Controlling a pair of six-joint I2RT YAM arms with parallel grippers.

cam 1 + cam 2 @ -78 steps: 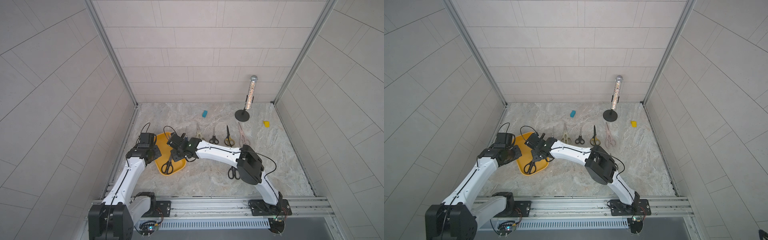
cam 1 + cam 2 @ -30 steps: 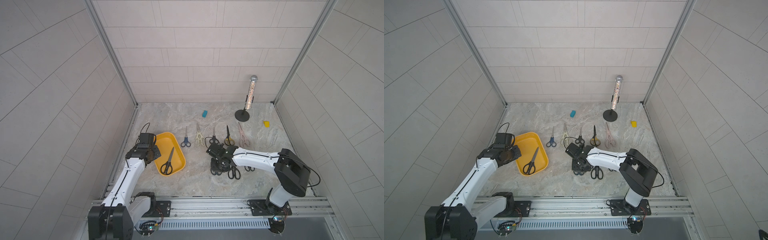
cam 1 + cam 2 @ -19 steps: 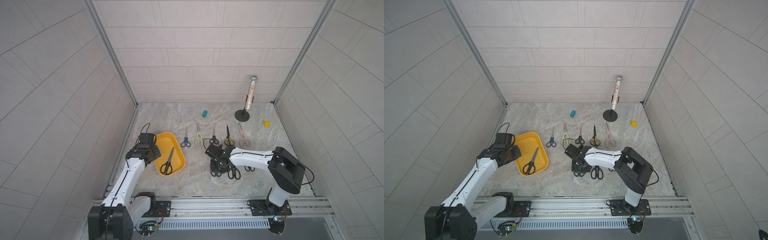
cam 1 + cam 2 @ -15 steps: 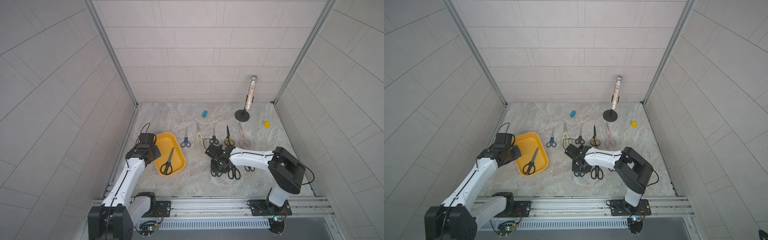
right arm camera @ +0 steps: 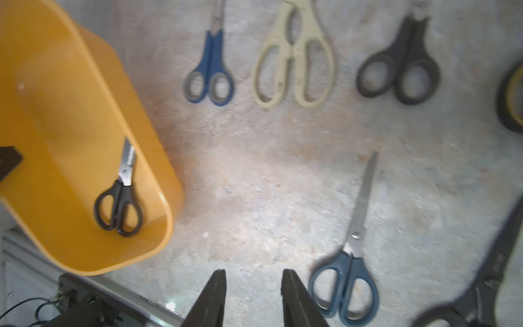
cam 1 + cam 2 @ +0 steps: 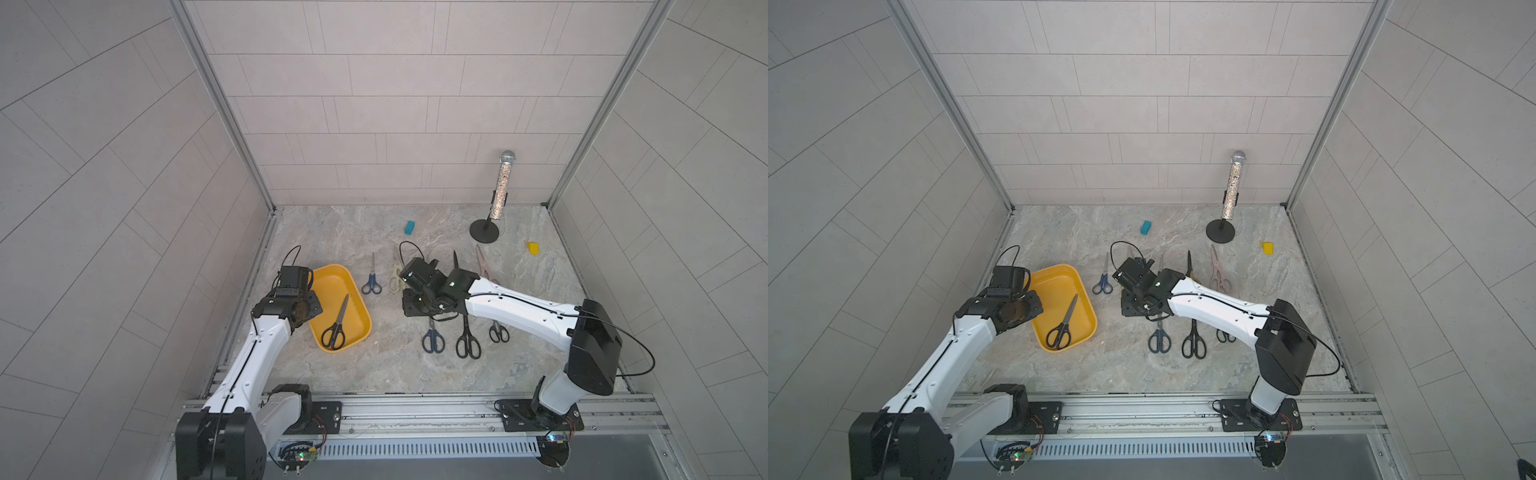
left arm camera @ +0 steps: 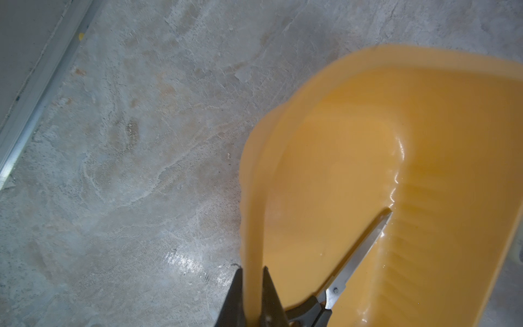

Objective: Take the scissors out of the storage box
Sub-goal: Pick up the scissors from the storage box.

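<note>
The yellow storage box (image 6: 332, 282) (image 6: 1059, 278) lies at the table's left with one black-handled pair of scissors (image 6: 336, 322) (image 5: 121, 198) in it. My left gripper (image 7: 252, 271) is shut on the box's left rim. My right gripper (image 5: 253, 276) (image 6: 415, 307) hangs open and empty over bare table, just right of the box. A dark blue pair (image 5: 349, 271) (image 6: 433, 338) lies beside it. Blue (image 5: 210, 61), cream (image 5: 294, 56) and black (image 5: 402, 65) pairs lie in a row beyond. A big black pair (image 6: 467, 343) lies further right.
A glittery tube on a black round stand (image 6: 498, 187) rises at the back right. Near it are a teal block (image 6: 409, 227) and a small yellow block (image 6: 533, 247). Tiled walls close three sides; a metal rail (image 6: 415, 411) runs along the front.
My right gripper carried the dark blue scissors from the box to the table, then opened and let go of them. The left gripper still grips the box rim.
</note>
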